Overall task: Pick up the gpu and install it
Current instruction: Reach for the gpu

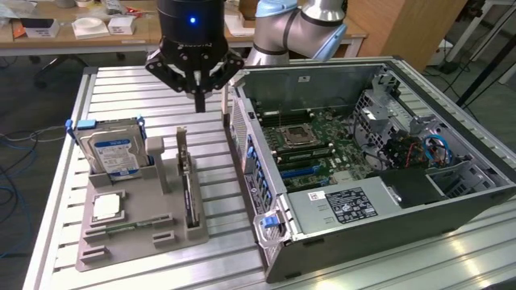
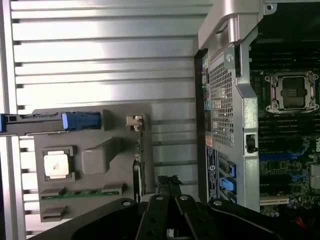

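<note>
None of the task is done: the gpu (image 1: 188, 187) stands in its gray holder (image 1: 137, 202) below the gripper (image 1: 199, 110), whose jaws are pinched together on nothing.

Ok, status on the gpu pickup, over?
Gripper shut, empty, hovering above the table. Gpu upright in grey holder, untouched. Case wall close on the exterior view's right, hard drive on the exterior view's left.

Arm (image 1: 303, 27) bent at the elbow, gripper (image 1: 199, 106) pointing straight down — fingertips pressed together
</note>
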Robot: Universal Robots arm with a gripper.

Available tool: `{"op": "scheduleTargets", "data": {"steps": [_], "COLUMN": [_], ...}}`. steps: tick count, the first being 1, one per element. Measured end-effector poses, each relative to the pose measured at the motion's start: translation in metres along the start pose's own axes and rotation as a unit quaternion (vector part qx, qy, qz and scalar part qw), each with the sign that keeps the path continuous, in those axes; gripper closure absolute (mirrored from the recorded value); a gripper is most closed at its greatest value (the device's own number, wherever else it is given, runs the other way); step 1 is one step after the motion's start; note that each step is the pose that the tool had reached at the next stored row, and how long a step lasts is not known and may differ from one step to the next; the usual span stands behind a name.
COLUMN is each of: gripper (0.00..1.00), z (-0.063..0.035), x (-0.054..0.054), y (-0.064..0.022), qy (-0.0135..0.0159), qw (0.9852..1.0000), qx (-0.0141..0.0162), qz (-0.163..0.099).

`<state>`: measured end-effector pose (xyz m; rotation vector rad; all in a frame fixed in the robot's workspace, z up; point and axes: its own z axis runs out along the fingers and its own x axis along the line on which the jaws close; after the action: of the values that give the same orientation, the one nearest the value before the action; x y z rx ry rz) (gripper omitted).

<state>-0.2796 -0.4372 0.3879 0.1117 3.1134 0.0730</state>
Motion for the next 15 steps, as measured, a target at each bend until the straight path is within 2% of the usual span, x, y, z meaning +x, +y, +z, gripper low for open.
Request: {"op": "scheduleTargets", "data": {"steps": [7,12,15], "gripper": [0.89,0.89,0.89], "z": [-0.0001,0.0007,0.0019], "x": [0.024,0.034,0.039], "y": [-0.0125,-0.0217,-0.0239], "qy": [-0.0001,-0.0001,-0.0001], "qw": [1.0,1.0,1.0], "qx": [0.0,-0.0001,-0.0001], "qz": [0.0,0.0,0.0]}}
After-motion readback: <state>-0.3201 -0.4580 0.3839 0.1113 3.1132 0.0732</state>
